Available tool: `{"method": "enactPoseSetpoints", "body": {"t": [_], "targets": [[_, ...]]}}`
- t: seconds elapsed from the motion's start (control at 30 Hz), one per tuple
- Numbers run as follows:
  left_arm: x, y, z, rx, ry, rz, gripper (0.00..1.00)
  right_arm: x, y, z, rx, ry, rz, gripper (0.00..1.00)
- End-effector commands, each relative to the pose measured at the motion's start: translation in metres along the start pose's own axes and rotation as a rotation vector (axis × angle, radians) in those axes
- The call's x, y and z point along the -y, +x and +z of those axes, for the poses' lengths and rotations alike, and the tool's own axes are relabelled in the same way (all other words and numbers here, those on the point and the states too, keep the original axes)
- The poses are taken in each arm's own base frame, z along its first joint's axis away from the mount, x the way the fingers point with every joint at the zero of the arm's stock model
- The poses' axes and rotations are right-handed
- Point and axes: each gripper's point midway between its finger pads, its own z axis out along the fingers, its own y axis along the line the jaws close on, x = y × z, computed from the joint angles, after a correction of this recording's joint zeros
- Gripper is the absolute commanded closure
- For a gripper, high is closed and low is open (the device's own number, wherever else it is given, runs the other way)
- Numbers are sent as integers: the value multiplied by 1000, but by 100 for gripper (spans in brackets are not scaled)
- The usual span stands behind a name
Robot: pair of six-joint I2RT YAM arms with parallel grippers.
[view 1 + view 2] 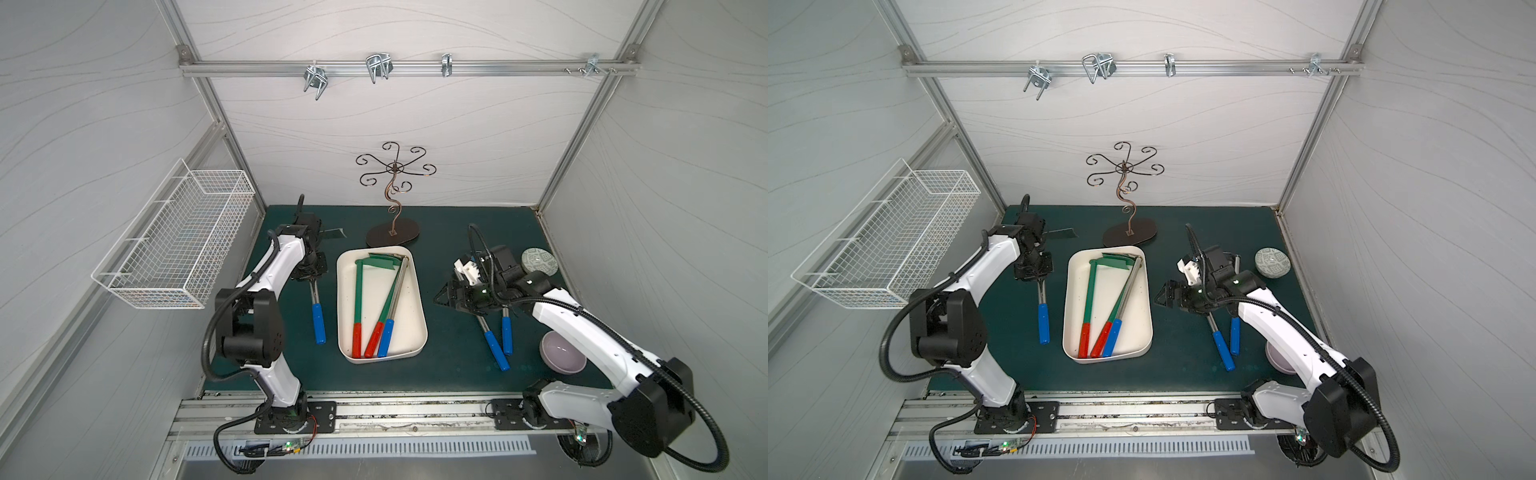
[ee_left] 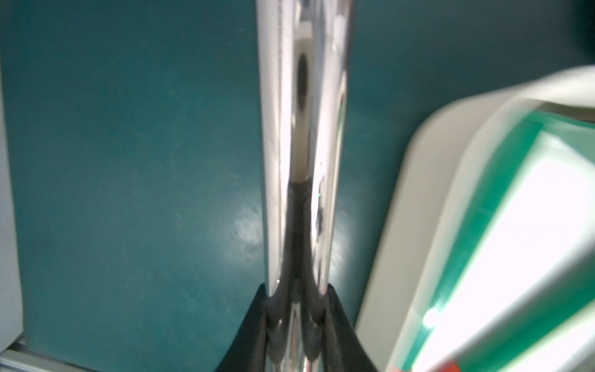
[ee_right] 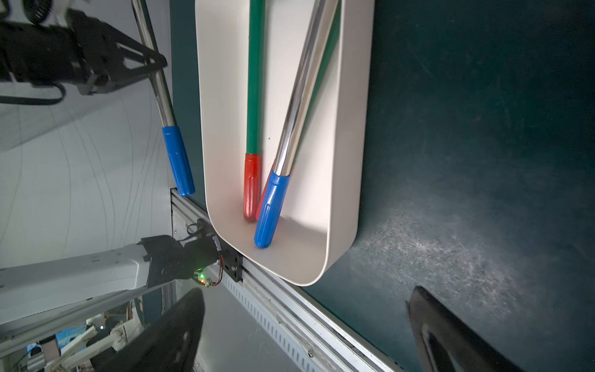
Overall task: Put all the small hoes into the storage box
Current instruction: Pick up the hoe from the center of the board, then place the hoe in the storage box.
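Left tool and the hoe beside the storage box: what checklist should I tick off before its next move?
1. Left tool shut on the blue-handled hoe's chrome shaft: ok.
2. Hoe raised above the storage box wall: cannot tell; it is held above the mat.
3. Bare floor free in the box beside its three hoes: ok.
4. Right tool open, outside the box: ok.
5. Hoe's blade apart from the wire stand's base: ok.
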Motion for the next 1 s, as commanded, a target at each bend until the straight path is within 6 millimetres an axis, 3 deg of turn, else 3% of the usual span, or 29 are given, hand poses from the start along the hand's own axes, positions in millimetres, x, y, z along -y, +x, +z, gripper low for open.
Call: {"method": "enactPoseSetpoints", "body": {"t": [0.0, 0.2, 0.4, 0.53, 0.97], "targets": [[8, -1, -50, 79, 27, -21, 100, -22, -1, 0, 13, -25, -78, 1], [48, 19, -89, 131, 106, 7, 100, -59, 12, 13, 12, -93, -200, 1], [109, 54, -89, 125, 186, 49, 100, -98, 27, 27, 72, -202, -356, 1], [138, 71, -87, 112, 227, 55, 100, -109, 37, 40, 81, -235, -410, 1], [174, 77, -100, 123, 331, 10, 100, -128, 57, 73, 15, -309, -431, 1]]}}
